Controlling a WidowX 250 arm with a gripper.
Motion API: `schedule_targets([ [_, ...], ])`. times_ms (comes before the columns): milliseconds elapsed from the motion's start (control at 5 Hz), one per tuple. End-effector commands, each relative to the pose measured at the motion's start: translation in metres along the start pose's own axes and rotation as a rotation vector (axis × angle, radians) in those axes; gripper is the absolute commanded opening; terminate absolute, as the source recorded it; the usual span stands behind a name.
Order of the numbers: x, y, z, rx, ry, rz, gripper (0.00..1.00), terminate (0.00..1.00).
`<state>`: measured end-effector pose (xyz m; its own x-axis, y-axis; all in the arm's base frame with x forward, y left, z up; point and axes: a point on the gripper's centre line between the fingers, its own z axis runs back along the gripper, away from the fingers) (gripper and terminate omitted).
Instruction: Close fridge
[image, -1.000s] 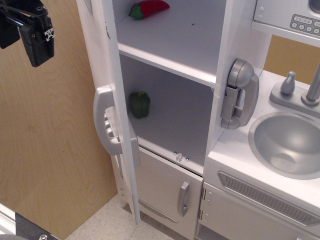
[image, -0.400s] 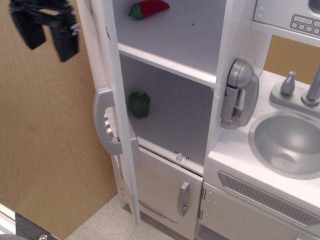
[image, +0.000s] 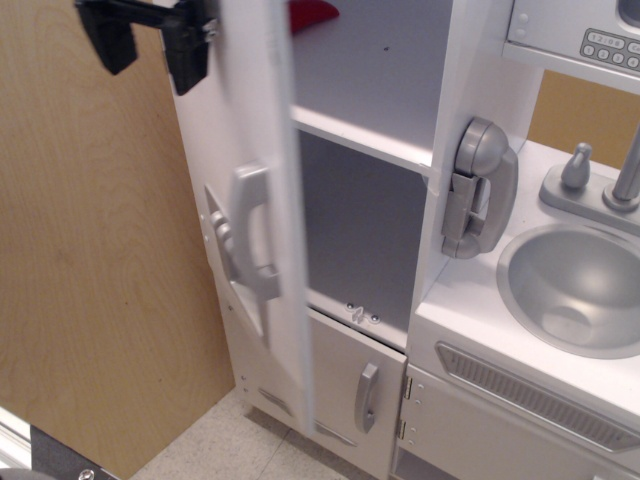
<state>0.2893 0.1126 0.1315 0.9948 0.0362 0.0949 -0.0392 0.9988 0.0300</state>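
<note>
A grey toy phone (image: 480, 188) hangs right of centre. At right sit a round sink (image: 578, 288) and faucet (image: 600, 180); plywood panel (image: 90, 270) fills the left.

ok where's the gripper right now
Top left of the view, the gripper sits against the outer face of the fridge door, above its grey handle.

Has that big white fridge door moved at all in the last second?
Yes. The fridge door has swung right, toward closing, now nearer the fixed grey phone and hiding the green pepper.
</note>
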Motion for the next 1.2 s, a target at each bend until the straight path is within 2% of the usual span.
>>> schedule_targets([
  [0,0.035,-0.011,0.010,0.046,-0.075,0.057,1.00,0.00],
  [200,0.048,-0.015,0.007,0.044,-0.061,0.087,1.00,0.00],
  [600,0.067,-0.016,0.005,0.051,-0.075,0.152,1.00,0.00],
  [800,0.071,-0.016,0.006,0.054,-0.089,0.153,1.00,0.00],
  [1000,0.054,-0.015,0.009,0.034,-0.077,0.110,1.00,0.00],
])
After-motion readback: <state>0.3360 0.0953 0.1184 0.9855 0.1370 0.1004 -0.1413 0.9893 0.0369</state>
